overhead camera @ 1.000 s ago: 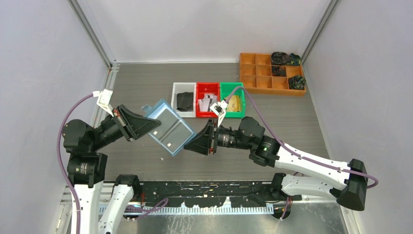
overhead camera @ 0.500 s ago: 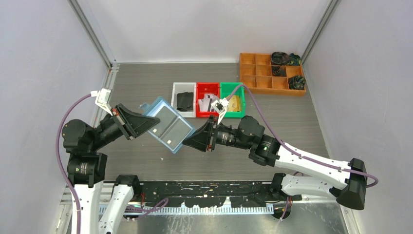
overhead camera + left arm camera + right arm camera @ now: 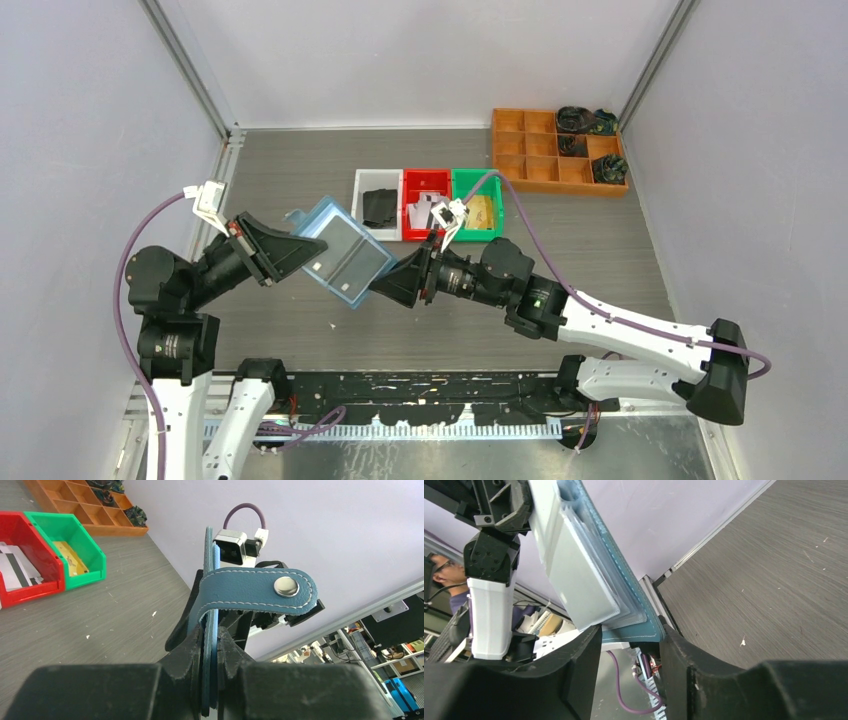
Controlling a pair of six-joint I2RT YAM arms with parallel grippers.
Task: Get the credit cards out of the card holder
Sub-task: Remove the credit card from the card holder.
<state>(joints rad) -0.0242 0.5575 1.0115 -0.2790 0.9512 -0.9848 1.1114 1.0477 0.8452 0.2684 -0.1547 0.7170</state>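
The light-blue card holder [image 3: 338, 256] is held in the air, opened out, its pockets facing up. Grey-white credit cards [image 3: 352, 262] sit in the pockets; they show fanned in the right wrist view [image 3: 574, 575]. My left gripper [image 3: 296, 254] is shut on the holder's left edge [image 3: 210, 645], and the closing tab with its snap [image 3: 260, 587] hangs over it. My right gripper [image 3: 388, 285] is open, its fingers either side of the holder's lower right edge [image 3: 634, 632], not closed on it [image 3: 629, 647].
A white bin [image 3: 362, 180], a red bin [image 3: 425, 180] with white cards in it and a green bin [image 3: 478, 181] stand behind the holder. An orange compartment tray [image 3: 520, 150] with black items is at the back right. Grey walls stand on both sides.
My right gripper has opened wider at the holder, so its open fingers now straddle the lower right edge. The left gripper and the holder have shifted slightly left.
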